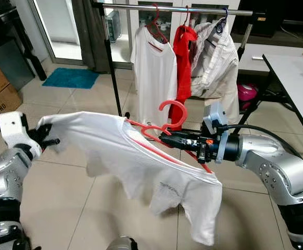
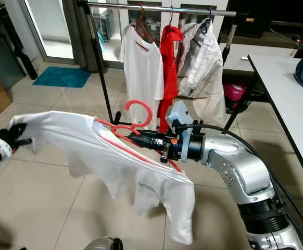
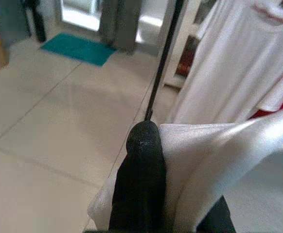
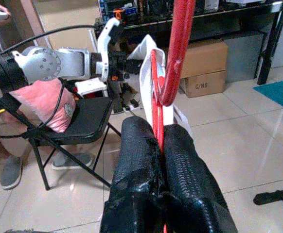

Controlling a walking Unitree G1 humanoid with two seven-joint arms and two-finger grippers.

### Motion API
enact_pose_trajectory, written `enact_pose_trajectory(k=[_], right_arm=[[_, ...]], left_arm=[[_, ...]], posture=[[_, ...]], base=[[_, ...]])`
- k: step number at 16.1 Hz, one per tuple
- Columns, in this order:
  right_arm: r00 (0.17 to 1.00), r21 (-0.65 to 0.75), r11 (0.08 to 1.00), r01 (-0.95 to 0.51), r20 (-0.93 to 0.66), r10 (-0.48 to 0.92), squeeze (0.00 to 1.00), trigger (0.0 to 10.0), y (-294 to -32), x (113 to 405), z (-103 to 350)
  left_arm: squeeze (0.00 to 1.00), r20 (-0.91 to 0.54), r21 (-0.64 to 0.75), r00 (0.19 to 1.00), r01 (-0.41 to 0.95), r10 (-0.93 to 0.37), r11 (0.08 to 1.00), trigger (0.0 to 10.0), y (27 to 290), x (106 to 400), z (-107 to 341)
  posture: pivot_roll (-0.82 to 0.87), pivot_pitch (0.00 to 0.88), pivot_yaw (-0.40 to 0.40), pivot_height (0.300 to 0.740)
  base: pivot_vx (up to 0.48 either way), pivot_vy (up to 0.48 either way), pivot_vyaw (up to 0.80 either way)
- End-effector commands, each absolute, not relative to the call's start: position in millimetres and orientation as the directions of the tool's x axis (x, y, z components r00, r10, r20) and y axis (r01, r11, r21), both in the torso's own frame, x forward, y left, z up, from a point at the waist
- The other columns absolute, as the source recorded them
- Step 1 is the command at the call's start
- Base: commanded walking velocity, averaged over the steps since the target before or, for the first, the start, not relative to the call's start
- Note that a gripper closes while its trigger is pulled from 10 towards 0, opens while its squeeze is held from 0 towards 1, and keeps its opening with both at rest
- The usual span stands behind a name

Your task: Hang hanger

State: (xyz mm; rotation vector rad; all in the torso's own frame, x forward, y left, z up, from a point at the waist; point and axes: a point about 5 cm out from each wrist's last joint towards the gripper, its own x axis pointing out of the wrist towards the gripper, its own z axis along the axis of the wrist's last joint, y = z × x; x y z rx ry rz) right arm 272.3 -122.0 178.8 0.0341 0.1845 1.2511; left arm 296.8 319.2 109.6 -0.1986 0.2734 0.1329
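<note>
Curved red plastic hanger (image 1: 164,122), limp white shirt (image 1: 141,166)

Shirt on hanger (image 1: 164,130) between both arms — clothes rack (image 1: 172,7) behind.

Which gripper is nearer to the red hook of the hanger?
Right. The right gripper holds the hanger just below its red hook; the left gripper pinches the shirt's far sleeve.

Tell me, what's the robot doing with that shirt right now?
Right hand shut on red hanger. Left hand pinching white T-shirt by its sleeve. Clothes rail ahead; three garments already hanging there.
</note>
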Motion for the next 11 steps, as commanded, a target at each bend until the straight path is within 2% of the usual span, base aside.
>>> enact_pose_trajectory(k=[1, 2, 3, 5, 6, 7, 8, 11], right_arm=[[0.325, 0.097, 0.332, -0.938, -0.082, 0.942, 0.0, 10.0, -127.6, 273.5, 188.2], [0.327, 0.096, 0.334, -0.938, -0.081, 0.941, 0.0, 10.0, -128.2, 273.8, 188.6], [0.328, 0.095, 0.335, -0.937, -0.082, 0.941, 0.0, 10.0, -128.6, 274.0, 188.6], [0.336, 0.09, 0.343, -0.935, -0.082, 0.938, 0.0, 10.0, -129.3, 274.8, 188.6], [0.358, 0.084, 0.364, -0.928, -0.075, 0.931, 0.0, 10.0, -129.4, 276.6, 188.9], [0.392, 0.083, 0.396, -0.915, -0.064, 0.918, 0.0, 10.0, -129.6, 279.4, 189.4], [0.433, 0.085, 0.437, -0.895, -0.057, 0.899, 0.0, 10.0, -130.3, 282.1, 188.9], [0.507, 0.112, 0.513, -0.851, -0.074, 0.859, 0.0, 10.0, -131.2, 282.4, 180.3]], left_arm=[[0.0, -0.291, -0.188, 0.941, -0.232, 0.171, 0.954, 0.0, 327.0, 295.8, 109.7], [0.0, -0.302, -0.203, 0.925, -0.3, 0.232, 0.932, 0.0, 332.9, 294.1, 105.8], [0.0, -0.302, -0.199, 0.924, -0.302, 0.235, 0.932, 0.0, 332.6, 294.1, 105.5], [0.0, -0.245, -0.187, 0.967, -0.115, 0.067, 0.976, 0.0, 306.6, 301.4, 111.7], [0.0, -0.229, -0.204, 0.973, -0.029, -0.019, 0.979, 10.0, 295.2, 302.9, 114.0], [0.0, -0.215, -0.199, 0.97, 0.072, -0.115, 0.977, 10.0, 282.0, 303.6, 116.8], [1.0, -0.197, -0.115, 0.973, 0.102, -0.123, 0.988, 10.0, 278.8, 303.4, 120.8], [1.0, -0.181, -0.018, 0.983, 0.04, -0.043, 0.999, 10.0, 295.2, 298.1, 127.4]], posture=[[-0.02, 0.0, 0.083, 0.74], [-0.02, 0.0, 0.083, 0.74], [-0.02, 0.0, 0.081, 0.74], [-0.02, 0.0, 0.076, 0.74], [-0.02, 0.0, 0.075, 0.74], [-0.02, 0.0, 0.074, 0.74], [-0.02, 0.0, 0.07, 0.74], [-0.02, 0.0, 0.062, 0.74]], base=[[0.0, 0.0, 0.0], [0.0, 0.0, 0.0], [0.0, 0.0, 0.0], [0.0, 0.0, 0.0], [0.0, 0.0, 0.0], [0.0, 0.0, 0.0], [0.0, 0.0, 0.0], [0.0, 0.0, 0.0]])
